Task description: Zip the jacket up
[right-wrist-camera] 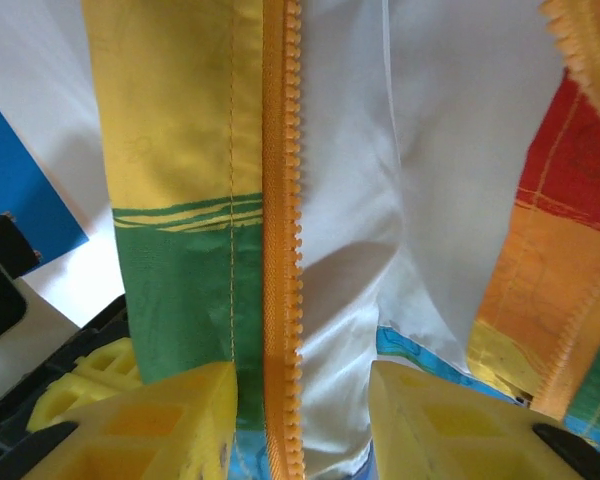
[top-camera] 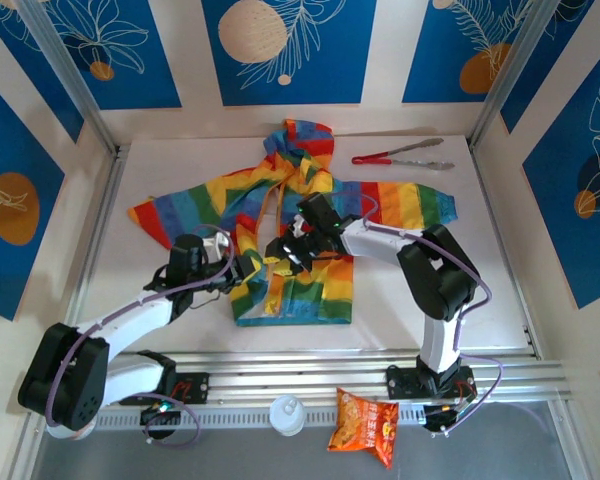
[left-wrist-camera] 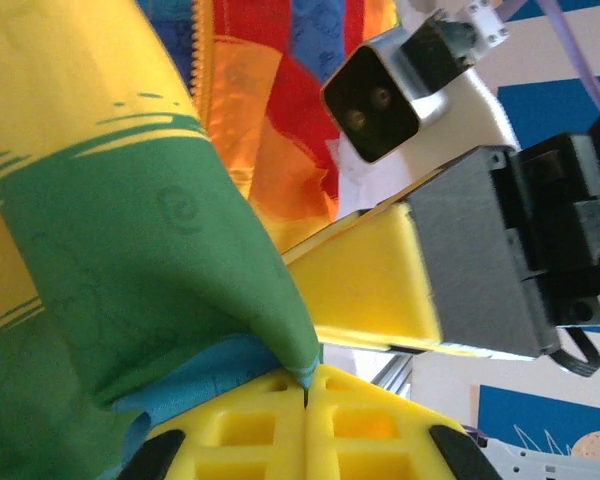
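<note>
One closed, one parted: left pincer (left-wrist-camera: 307, 388) pinches the jacket (left-wrist-camera: 130, 250), right pincer (right-wrist-camera: 302, 405) straddles its zipper (right-wrist-camera: 281, 200).

The left arm (top-camera: 130, 318) and right arm (top-camera: 380, 240) wear white shells between bulky black joints, and a lilac cable (top-camera: 490, 293) trails back from each pincer. The left pincer (left-wrist-camera: 307, 388) and right pincer (right-wrist-camera: 300, 425) have yellow fingers (right-wrist-camera: 175, 425) moulded with square pockets. A grey block (left-wrist-camera: 480, 250) sits behind the right pair.
</note>
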Motion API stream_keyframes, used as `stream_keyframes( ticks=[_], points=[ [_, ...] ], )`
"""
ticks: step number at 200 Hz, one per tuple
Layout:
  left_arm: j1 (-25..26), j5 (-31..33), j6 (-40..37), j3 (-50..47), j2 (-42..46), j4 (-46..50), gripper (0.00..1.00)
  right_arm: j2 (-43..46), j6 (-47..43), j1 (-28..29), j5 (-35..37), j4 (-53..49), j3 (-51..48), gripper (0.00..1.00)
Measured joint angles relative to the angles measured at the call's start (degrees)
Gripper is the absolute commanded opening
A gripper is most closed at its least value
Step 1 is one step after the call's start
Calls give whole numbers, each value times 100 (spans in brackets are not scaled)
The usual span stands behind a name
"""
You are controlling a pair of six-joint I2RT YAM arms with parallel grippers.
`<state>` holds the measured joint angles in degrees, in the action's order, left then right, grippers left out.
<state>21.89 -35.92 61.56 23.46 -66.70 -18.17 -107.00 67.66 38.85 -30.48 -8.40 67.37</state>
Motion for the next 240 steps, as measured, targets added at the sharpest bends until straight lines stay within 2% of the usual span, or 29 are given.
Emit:
stream_keyframes(
  ticks=[13,23,48,64,74,100,114,127,142,174,188,211,240],
  points=[
    [0,-11,52,0,0,-76,0,-28,46,48,-42,72,0,39],
    [0,-20,96,-2,-2,-116,0,-50,96,70,-72,149,0,34],
    [0,-50,109,-31,-31,-129,0,-83,249,79,-125,323,-2,9],
    [0,-70,61,-28,-35,-28,0,-83,210,79,-120,358,-4,0],
    [0,-76,-26,-26,-35,107,0,-81,162,81,-72,293,-2,0],
    [0,-81,-343,35,-22,693,10,-44,-225,107,164,-98,63,0],
    [0,-72,-522,162,35,1106,20,7,-420,129,258,-315,153,0],
    [-2,-66,-704,302,122,1405,25,94,-575,151,308,-433,221,0],
    [-2,-63,-898,481,219,1694,24,201,-704,166,339,-542,306,0],
    [-2,-48,-1167,713,350,2061,13,260,-894,175,415,-662,476,0],
    [-2,-44,-1259,713,354,2179,13,260,-933,188,466,-754,479,0],
    [-2,63,-1357,715,354,2430,31,258,-1021,225,568,-903,481,7],
    [-7,579,-1641,761,385,3095,40,127,-1165,339,656,-1161,592,12]
  ],
)
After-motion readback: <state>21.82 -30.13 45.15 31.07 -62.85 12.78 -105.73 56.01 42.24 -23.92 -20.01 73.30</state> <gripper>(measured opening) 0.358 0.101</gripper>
